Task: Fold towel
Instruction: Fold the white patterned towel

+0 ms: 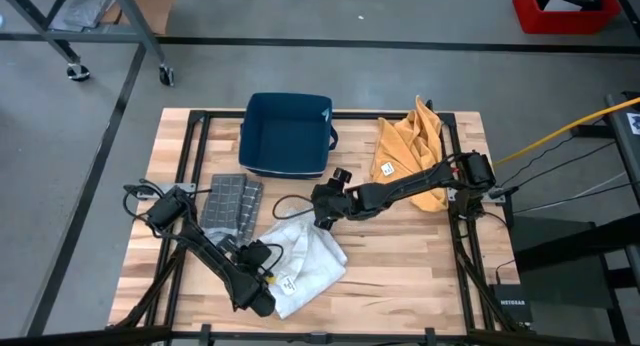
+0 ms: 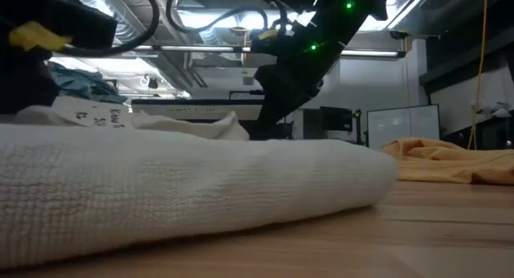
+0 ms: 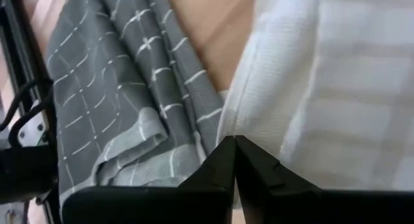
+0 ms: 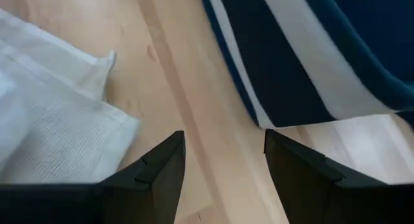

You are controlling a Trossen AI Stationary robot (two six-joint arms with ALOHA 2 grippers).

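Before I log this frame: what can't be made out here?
- Left gripper: shut at the white towel; the left wrist view does not show whether cloth is pinched.
- White towel's tag: print too small, low view.
- Blue bin: cut off by the right wrist view's edge.

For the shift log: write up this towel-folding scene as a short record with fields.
work surface: wooden table
item being folded: white towel, rumpled at the table's front
left end effector: shut, at the white towel's edge; a pinch of cloth cannot be confirmed
right end effector: open, over bare wood between the white towel and the blue bin
other cloths: grey checked towel left of centre; yellow towel at the back right
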